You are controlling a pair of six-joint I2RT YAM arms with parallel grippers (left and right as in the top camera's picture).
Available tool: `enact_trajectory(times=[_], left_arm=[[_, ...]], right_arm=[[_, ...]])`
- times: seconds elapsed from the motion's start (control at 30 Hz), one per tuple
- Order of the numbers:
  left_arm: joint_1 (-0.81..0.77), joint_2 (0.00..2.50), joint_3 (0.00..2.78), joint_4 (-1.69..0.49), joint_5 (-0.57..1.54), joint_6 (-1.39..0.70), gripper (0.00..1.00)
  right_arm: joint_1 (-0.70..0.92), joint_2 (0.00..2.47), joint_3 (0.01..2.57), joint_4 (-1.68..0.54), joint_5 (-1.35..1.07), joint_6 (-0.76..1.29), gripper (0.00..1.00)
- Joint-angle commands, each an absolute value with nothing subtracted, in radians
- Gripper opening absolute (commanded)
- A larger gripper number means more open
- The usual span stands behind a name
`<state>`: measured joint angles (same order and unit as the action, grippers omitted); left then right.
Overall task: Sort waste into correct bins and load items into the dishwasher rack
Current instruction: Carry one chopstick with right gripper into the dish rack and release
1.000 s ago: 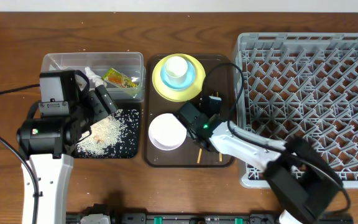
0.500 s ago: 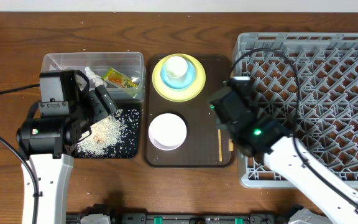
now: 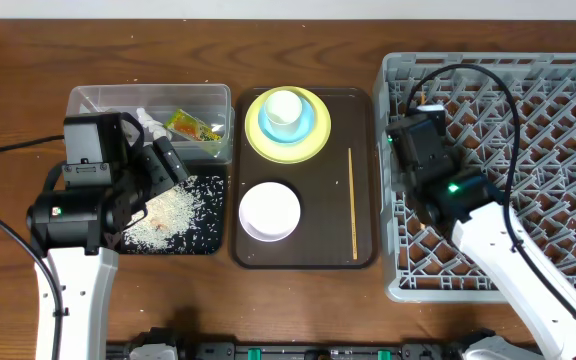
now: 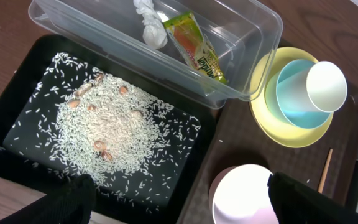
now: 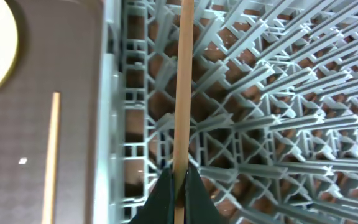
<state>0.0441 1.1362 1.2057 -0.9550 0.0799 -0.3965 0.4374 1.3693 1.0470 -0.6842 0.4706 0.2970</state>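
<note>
Grey plastic, overhead: the dishwasher rack (image 3: 498, 170) fills the right of the table (image 3: 18, 60).
Serving tray (image 3: 363, 120), overhead: holds the yellow plate (image 3: 288, 152) with the blue bowl (image 3: 305, 122) and white cup (image 3: 282, 108) stacked on it, the white bowl (image 3: 269, 210), and the loose chopstick (image 3: 352, 203) along its right side.
Bins, overhead: the clear tub (image 3: 98, 97) touches the black tray (image 3: 213, 243).
Wrapper (image 4: 194, 48), left wrist: green, yellow and orange; its print is unreadable. It lies in the tub beside the paper scrap (image 4: 149, 25).
Rice (image 4: 114, 124): heaped in the black tray.
Left hand (image 4: 180, 186): fingers spread wide, empty.
Right hand (image 5: 179, 193), right wrist: clamped on the held chopstick (image 5: 184, 87), pale and straight, over the rack's left lattice.
</note>
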Motion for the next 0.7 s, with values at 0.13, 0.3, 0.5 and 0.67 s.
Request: enact_trajectory(times=[0.13,0.3,0.5,0.67], left_arm=[[0.048,1.137,1.201,-0.957,0.086,-0.398,0.91],[0.048,1.137,1.201,-0.957,0.086,-0.398,0.91],[0.048,1.137,1.201,-0.957,0.086,-0.398,0.91],[0.049,1.137,1.201,-0.957,0.086,-0.398,0.91]], right_arm=[[0.346,1.406,1.050,-0.660,0.485,0.204,0.01],[0.301,1.439,1.049,-0.641,0.468,0.204,0.01],[0.284,1.497,1.049,-0.604,0.442,0.204,0.01],[0.284,1.537,1.049,-0.580,0.432,0.200,0.02]])
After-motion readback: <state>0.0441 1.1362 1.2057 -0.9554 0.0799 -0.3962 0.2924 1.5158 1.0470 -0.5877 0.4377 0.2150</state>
